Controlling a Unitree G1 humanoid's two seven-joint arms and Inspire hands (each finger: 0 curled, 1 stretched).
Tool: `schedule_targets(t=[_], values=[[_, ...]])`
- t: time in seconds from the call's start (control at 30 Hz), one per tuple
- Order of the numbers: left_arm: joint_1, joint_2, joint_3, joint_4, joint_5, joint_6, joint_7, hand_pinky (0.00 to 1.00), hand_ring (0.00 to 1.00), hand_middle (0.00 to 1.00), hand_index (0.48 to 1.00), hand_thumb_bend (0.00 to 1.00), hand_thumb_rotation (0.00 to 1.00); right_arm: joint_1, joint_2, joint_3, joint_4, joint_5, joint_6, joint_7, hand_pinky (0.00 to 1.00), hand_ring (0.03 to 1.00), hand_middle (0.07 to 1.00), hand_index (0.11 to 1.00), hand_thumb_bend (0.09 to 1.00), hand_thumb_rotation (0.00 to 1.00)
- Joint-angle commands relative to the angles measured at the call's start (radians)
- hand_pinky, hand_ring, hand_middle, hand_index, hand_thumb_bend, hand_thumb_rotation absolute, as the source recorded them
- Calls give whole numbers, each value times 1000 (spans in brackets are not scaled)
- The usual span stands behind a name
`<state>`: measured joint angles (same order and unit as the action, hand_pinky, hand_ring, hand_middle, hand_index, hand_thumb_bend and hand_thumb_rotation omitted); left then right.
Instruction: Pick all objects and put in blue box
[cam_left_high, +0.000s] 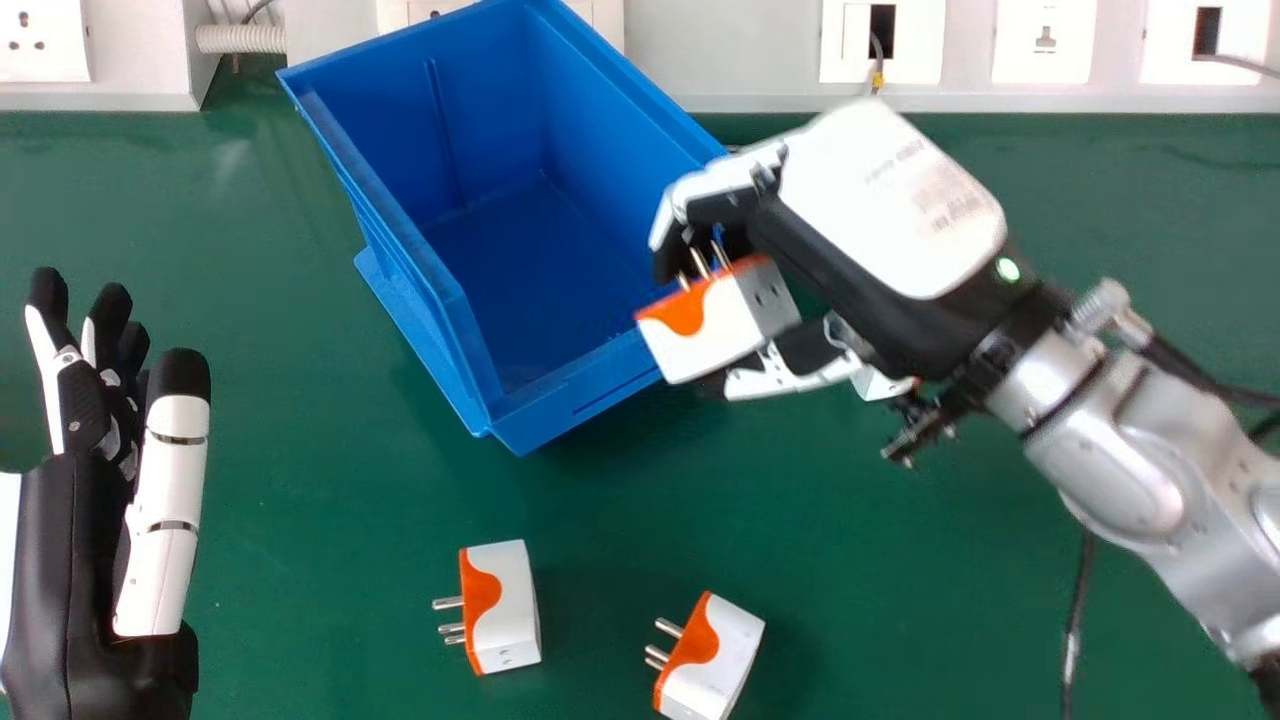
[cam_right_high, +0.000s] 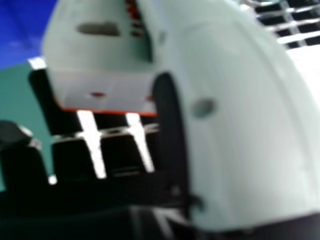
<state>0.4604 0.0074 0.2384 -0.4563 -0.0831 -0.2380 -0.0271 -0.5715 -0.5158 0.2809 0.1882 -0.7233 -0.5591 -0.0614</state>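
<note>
Right hand (cam_left_high: 885, 205), curled round 1 white-and-orange adapter (cam_left_high: 708, 325), near rim of blue box (cam_left_high: 580, 385)

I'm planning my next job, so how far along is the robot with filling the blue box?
Nothing looks done: no adapter shows in the visible part of the blue box. In hand is a held adapter, gripped by the right hand at the box's rim. To do on the green table: a left adapter, a right adapter, and apparently another, partly hidden behind the right hand.
</note>
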Motion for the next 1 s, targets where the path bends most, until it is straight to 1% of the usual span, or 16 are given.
schedule_targets(t=[0.0, 0.03, 0.1, 0.2, 0.27, 0.33, 0.4, 0.47, 0.5, 0.53, 0.63, 0.7, 0.8, 0.87, 0.93, 0.97], values=[[6, 0, -3, -19, 19, -13, 8, 1000, 1000, 1000, 1000, 475, 802, -87, 24, 5, 4, -14, 16, 8, 79, 407, 465, 495, 509, 0], [8, -1, -4, -19, 22, -12, 10, 1000, 1000, 1000, 1000, 477, 802, -112, 37, 12, 14, -30, 23, -1, 84, 405, 462, 495, 508, 0], [12, -2, -7, -21, 23, -9, 12, 1000, 1000, 1000, 1000, 477, 802, -168, 67, 28, 48, -50, 41, -1, 84, 405, 462, 495, 508, 0], [13, -3, -11, -26, 25, -5, 16, 1000, 1000, 1000, 1000, 483, 803, -236, 113, 42, 83, -31, 82, 49, 94, 401, 456, 496, 508, 0], [13, -3, -13, -30, 26, -3, 18, 1000, 1000, 1000, 1000, 483, 803, -284, 150, 53, 116, -37, 102, 46, 94, 401, 456, 496, 508, 0], [13, -2, -14, -28, 17, -6, 16, 1000, 1000, 1000, 1000, 488, 802, -345, 183, 75, 211, -66, 100, -6, 108, 388, 459, 509, 505, 0], [13, 1, -14, -29, 11, -4, 13, 1000, 1000, 1000, 1000, 488, 798, -412, 221, 101, 336, -105, 107, -84, 122, 379, 456, 516, 503, 0], [15, 1, -15, -31, 9, -2, 12, 1000, 1000, 1000, 1000, 487, 795, -467, 251, 119, 428, -121, 115, -132, 123, 384, 454, 516, 504, 0], [15, 1, -14, -30, 13, -4, 14, 1000, 1000, 1000, 1000, 487, 795, -492, 266, 127, 468, -122, 117, -146, 123, 384, 454, 516, 504, 0], [14, 1, -14, -29, 13, -4, 14, 1000, 1000, 1000, 1000, 487, 795, -519, 282, 135, 509, -126, 124, -164, 123, 384, 454, 516, 504, 0], [17, -2, -19, -36, 11, 3, 16, 1000, 1000, 1000, 1000, 490, 793, -597, 339, 174, 641, -166, 164, -256, 117, 390, 455, 512, 505, 0], [20, -2, -21, -40, 12, 6, 17, 1000, 1000, 1000, 1000, 486, 791, -654, 379, 197, 740, -169, 197, -259, 116, 380, 452, 516, 504, 0], [21, -5, -22, -41, 5, 3, 18, 1000, 1000, 1000, 1000, 491, 792, -725, 437, 221, 869, -170, 248, -268, 138, 365, 452, 526, 502, 0], [23, -5, -22, -39, 10, -4, 19, 1000, 1000, 1000, 1000, 490, 794, -759, 469, 238, 935, -172, 282, -268, 152, 362, 454, 531, 501, 0], [27, -5, -21, -40, 10, -10, 18, 1000, 1000, 1000, 1000, 490, 794, -784, 494, 253, 986, -171, 312, -259, 152, 362, 454, 531, 501, 0], [28, -6, -21, -41, 9, -10, 18, 1000, 1000, 1000, 1000, 492, 795, -791, 500, 259, 1002, -170, 319, -259, 169, 363, 458, 533, 501, 0]])
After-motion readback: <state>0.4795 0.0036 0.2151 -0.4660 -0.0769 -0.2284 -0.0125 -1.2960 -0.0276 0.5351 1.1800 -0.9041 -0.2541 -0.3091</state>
